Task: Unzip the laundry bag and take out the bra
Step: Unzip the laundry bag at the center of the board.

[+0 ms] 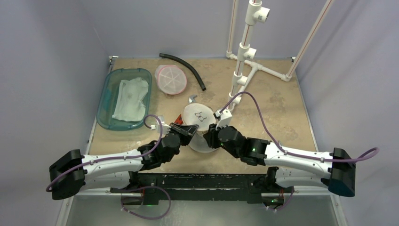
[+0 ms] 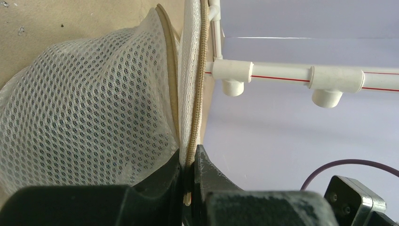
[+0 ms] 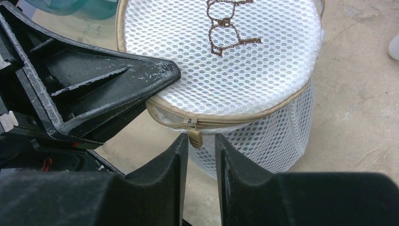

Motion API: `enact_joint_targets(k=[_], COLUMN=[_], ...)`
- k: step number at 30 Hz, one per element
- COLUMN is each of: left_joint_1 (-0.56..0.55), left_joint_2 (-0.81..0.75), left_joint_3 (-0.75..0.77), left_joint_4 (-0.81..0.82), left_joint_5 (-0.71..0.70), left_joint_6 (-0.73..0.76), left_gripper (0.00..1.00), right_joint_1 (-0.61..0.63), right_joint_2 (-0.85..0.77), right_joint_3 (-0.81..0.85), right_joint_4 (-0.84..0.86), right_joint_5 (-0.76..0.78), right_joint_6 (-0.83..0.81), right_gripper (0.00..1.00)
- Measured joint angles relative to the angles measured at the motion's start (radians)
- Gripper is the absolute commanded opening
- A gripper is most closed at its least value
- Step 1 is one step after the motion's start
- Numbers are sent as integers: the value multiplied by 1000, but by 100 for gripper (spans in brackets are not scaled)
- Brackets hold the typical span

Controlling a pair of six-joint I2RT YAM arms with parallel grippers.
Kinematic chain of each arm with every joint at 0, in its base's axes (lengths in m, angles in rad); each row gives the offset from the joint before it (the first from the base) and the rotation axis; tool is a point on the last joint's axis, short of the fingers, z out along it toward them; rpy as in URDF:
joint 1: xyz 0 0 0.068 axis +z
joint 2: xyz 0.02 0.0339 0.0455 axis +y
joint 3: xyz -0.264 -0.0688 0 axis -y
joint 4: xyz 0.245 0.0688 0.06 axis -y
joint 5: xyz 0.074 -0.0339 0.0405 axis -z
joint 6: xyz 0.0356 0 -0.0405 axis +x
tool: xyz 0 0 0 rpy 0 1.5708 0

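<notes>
Tan surface [image 1: 282, 117] carried the laundry bag [image 1: 200, 117] near its middle. I saw my left end effector [image 2: 188, 155] clamped on its zippered rim [image 2: 192, 94], the right end effector [image 3: 201, 141] narrowly parted around the zipper pull [image 3: 195, 137].

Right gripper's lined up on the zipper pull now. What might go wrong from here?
1. The zipper pull sits only at the very tips of the open right gripper; closing may miss it or pinch mesh instead.
2. The left gripper clamps just a thin strip of the laundry bag rim, so a hard tug on the zip may drag the soft bag free or crumple it.
</notes>
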Motion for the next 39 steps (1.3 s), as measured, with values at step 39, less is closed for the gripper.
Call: enact_joint_targets(k=[39], left_joint_1=[0], left_joint_2=[-323], left_joint_3=[-98], left_joint_4=[-175], left_joint_5=[51], left_joint_6=[48], left_gripper=[0], right_joint_1=[-58], right_joint_2=[-47], right_joint_3=[-75], right_joint_4=[-6], right_joint_5=[30], right_joint_6=[26], right_gripper=[0])
